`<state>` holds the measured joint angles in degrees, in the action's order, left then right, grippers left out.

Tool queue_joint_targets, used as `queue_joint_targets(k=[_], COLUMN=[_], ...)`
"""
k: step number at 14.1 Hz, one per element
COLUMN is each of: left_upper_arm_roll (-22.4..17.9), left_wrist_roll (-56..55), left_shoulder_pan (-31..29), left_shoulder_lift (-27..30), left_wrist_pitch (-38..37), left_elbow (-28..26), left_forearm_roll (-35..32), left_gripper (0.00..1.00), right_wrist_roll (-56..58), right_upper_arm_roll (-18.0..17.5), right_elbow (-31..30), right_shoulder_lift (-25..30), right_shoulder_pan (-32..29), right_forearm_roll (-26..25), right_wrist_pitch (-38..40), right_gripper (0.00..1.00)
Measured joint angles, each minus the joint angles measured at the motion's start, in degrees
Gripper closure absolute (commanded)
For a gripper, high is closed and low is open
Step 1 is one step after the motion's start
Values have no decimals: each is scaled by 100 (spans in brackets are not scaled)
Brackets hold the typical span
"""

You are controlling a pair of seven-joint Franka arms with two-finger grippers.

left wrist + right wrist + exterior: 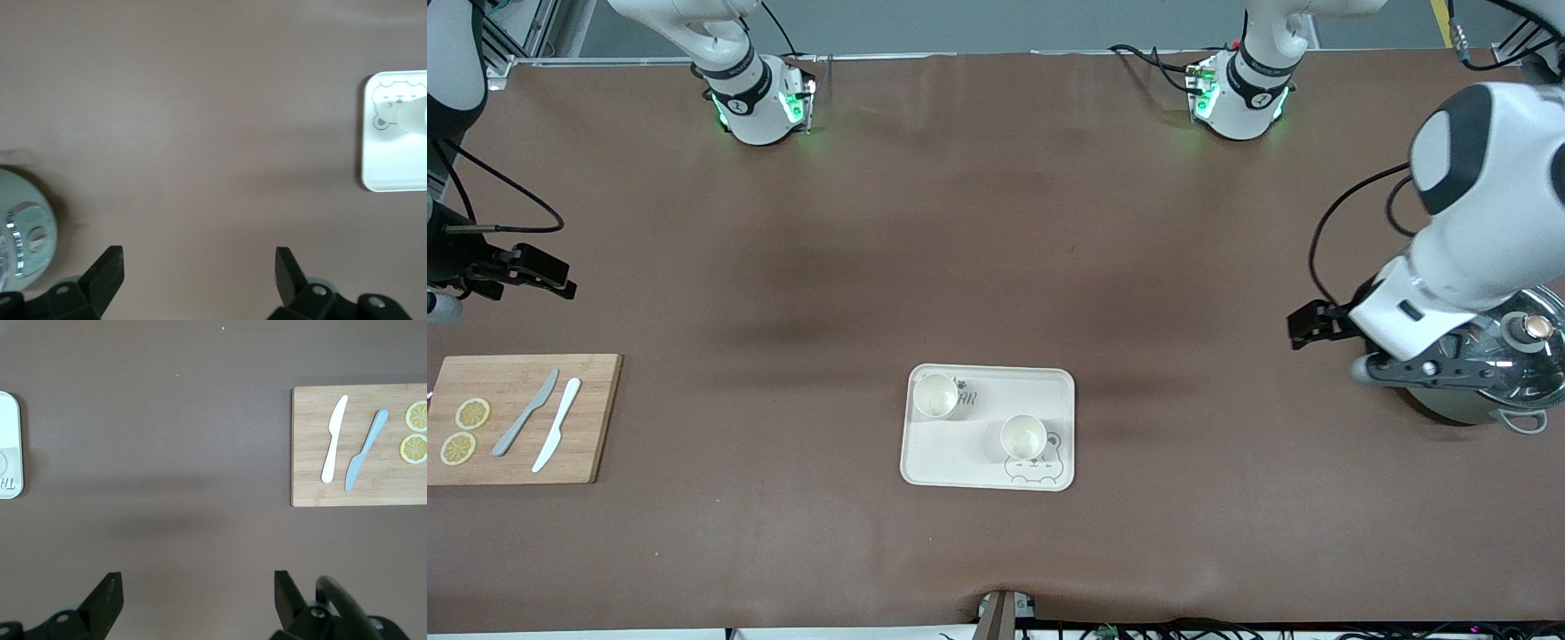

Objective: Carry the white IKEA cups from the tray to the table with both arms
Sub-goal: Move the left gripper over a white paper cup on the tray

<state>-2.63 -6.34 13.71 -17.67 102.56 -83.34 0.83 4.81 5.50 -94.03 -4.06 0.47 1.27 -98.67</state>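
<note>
Two white IKEA cups stand upright on the cream bear tray (951, 455) in the middle of the table. One cup (935, 396) is at the tray's corner toward the right arm's end and farther from the front camera. The other cup (1023, 436) is by the bear drawing. My left gripper (1305, 325) is open and empty above bare table beside a pot, well away from the tray. Its wrist view (199, 267) shows the tray's end (393, 175) and one cup (413, 117). My right gripper (559, 281) is open and empty over bare table near a cutting board; its wrist view (199, 590) shows the tray's edge (11, 440).
A wooden cutting board (596, 418) with a grey knife (525, 413), a white knife (557, 424) and two lemon slices (472, 413) lies at the right arm's end. A pot with a glass lid (1513, 373) stands at the left arm's end, partly under the left arm.
</note>
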Motion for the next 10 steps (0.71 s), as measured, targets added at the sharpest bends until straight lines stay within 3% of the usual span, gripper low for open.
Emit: queue_joint_targets(k=[5, 10], left_upper_arm_roll=[19, 28], left_wrist_roll=[-771, -1382], left_shoulder_pan=[536, 1013], left_shoulder_lift=[-738, -1131], left_wrist_pitch=[126, 534], left_elbow=[432, 680], left_forearm_roll=[6, 21], left_gripper=[0, 0], right_wrist_roll=[0, -7], right_upper_arm_roll=[-12, -42], right_elbow=[5, 5], right_shoulder_lift=[-38, -301], right_shoulder_pan=[30, 199], right_forearm_roll=[41, 57], right_wrist_pitch=[0, 6], right_gripper=[0, 0])
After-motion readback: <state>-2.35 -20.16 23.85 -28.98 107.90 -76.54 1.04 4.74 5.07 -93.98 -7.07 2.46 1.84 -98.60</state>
